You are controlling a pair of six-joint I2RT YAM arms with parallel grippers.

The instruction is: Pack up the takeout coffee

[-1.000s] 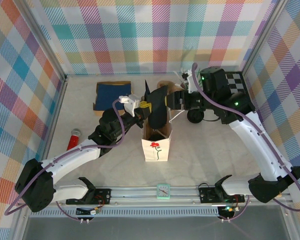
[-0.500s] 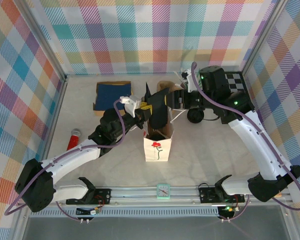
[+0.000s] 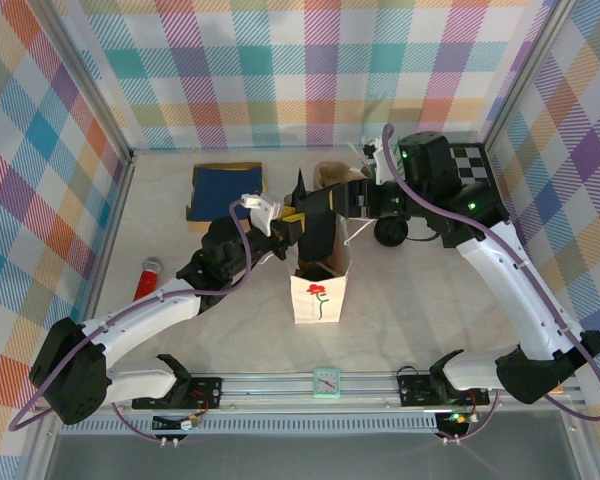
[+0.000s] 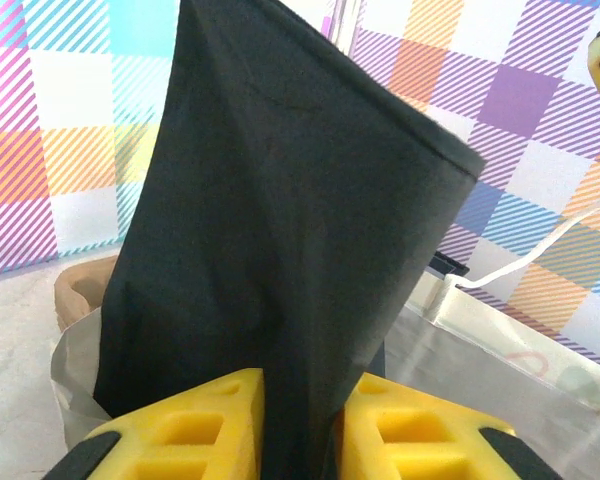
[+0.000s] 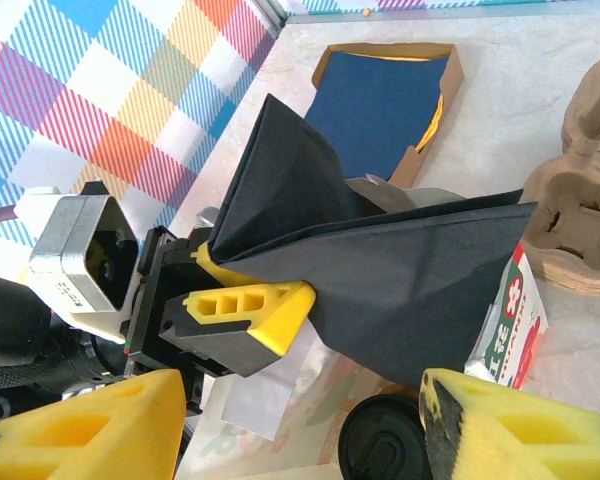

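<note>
Over the worktop (image 3: 430, 320) centre, the paper bag (image 3: 320, 295) has nudged right in the last sec & its mouth looks wider, which should help w/ packing. L tool (image 4: 298, 425) has the black sheet (image 4: 280, 230) btwn its pads; I can't tell if they press or are letting go. R tool (image 5: 305, 425) is spread, holding nothing. Takeout coffee (image 5: 385, 440) stands inside the bag, so already packed. The sheet's lower end dips into the bag; rest of inside partly hidden. Cardboard tray (image 5: 452, 70) holds a blue pad (image 5: 380, 100).

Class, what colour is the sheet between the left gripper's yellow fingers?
The sheet is black; the left wrist view shows it best.
</note>
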